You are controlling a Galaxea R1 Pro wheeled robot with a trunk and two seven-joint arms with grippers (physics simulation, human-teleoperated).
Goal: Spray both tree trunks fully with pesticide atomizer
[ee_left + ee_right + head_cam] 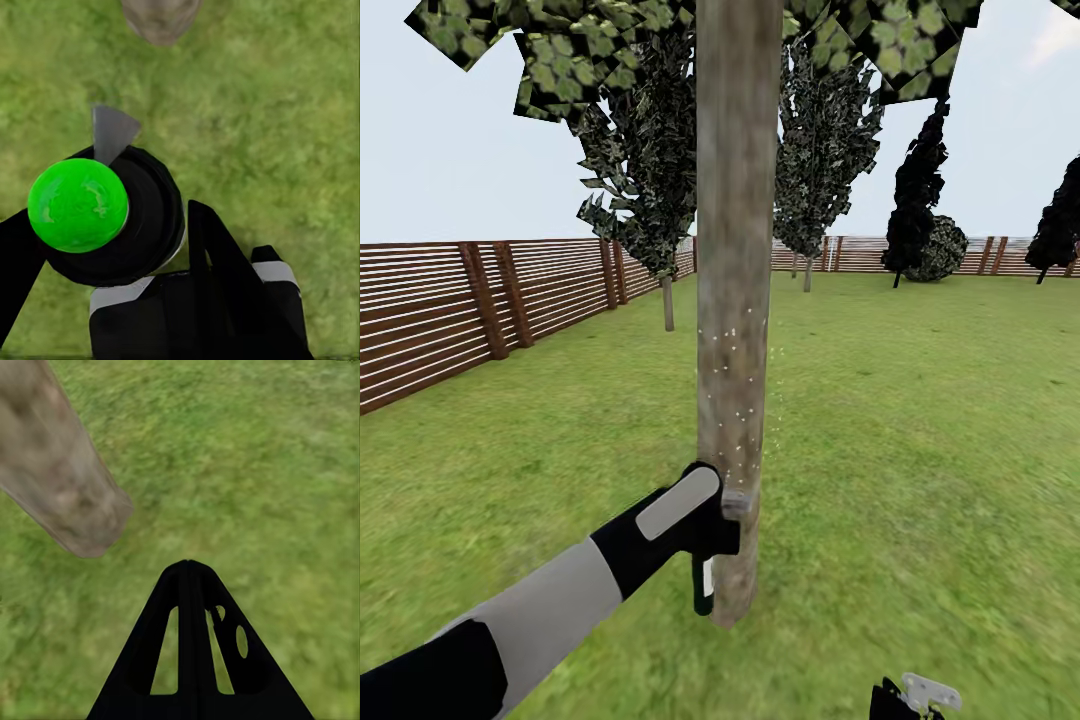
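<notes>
A tree trunk (735,250), straight and mottled grey-brown, rises through the middle of the head view, with flat green leaves (560,60) above it. White spray specks (738,400) dot its lower part. My left gripper (705,560) sits against the trunk's left side near the base, shut on the pesticide atomizer (703,588). In the left wrist view the atomizer (79,204) shows a bright green top on a black body, and its grey nozzle (111,131) points toward the trunk foot (161,19). My right gripper (187,570) is shut and empty, low over grass beside the trunk (60,472).
A brown slatted fence (460,310) runs along the left and far side of the lawn (920,420). Other trees (650,170) (825,130) stand behind the trunk, and dark narrow ones (915,190) at the far right. My right gripper (915,695) peeks in at the head view's lower edge.
</notes>
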